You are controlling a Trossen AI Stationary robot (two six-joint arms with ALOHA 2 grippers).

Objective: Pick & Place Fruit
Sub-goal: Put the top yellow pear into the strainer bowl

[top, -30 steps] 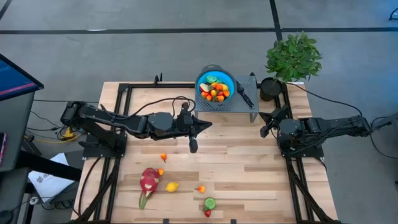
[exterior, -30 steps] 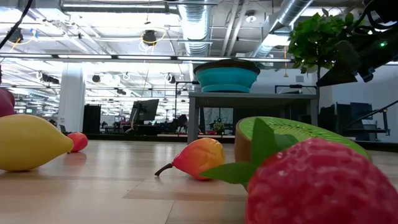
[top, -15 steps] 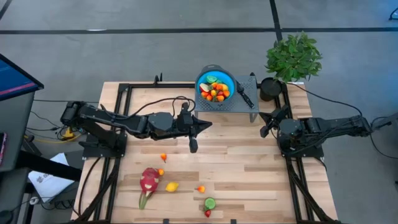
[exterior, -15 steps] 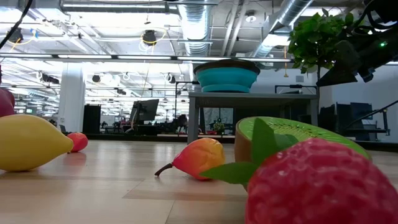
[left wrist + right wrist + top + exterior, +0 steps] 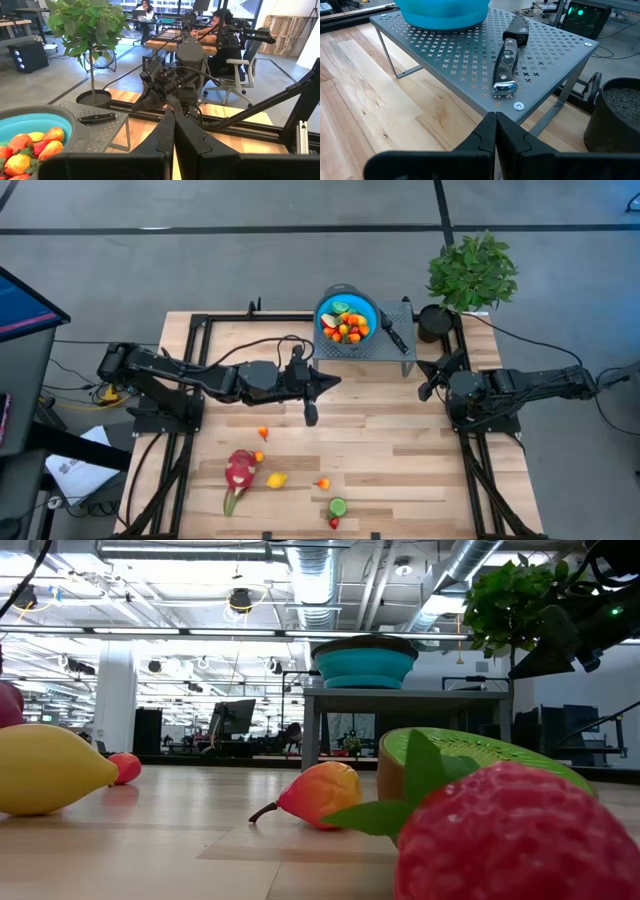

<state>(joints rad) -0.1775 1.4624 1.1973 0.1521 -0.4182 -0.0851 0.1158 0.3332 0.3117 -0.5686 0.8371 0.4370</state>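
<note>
Right now the big wooden table [image 5: 400,450] has two dark arms lying over it. The left gripper [image 5: 311,416] hangs above the middle of the table with its fingers pressed tight together, holding nothing. The right gripper [image 5: 427,389] waits by the right edge, near the grey metal stand [image 5: 398,346], and it is pinched closed and empty too. A leafy plant [image 5: 472,270] sits in a pot at the back right corner. On the stand is a blue bowl [image 5: 346,306] full of small fruit [image 5: 345,326], with a knife [image 5: 392,332] just beside it. Near the front lie the pink dragon fruit [image 5: 238,472], a lemon [image 5: 276,479], a green kiwi half [image 5: 337,506] and a strawberry [image 5: 334,523].
</note>
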